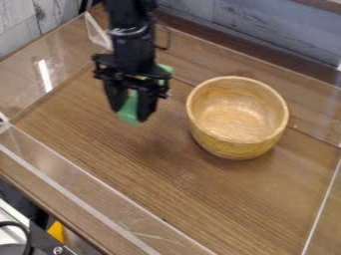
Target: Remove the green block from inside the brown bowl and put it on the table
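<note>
Robot lab or test bench, not a home. Evidence: a brown wood-grain table (pixel 200 189) fenced by low clear acrylic walls (pixel 80 204) like a work pen, with a folded clear acrylic piece (pixel 107 30) at 11 o'clock. A black robot arm (pixel 130 30) comes down from 12 o'clock. Props are sparse and staged: one wooden bowl (pixel 237 118) at 3 o'clock. Grey plank wall (pixel 266 20) behind at 1 o'clock. Dark cabling and a yellow-black item (pixel 54 234) sit below the table edge at 7 o'clock.
</note>
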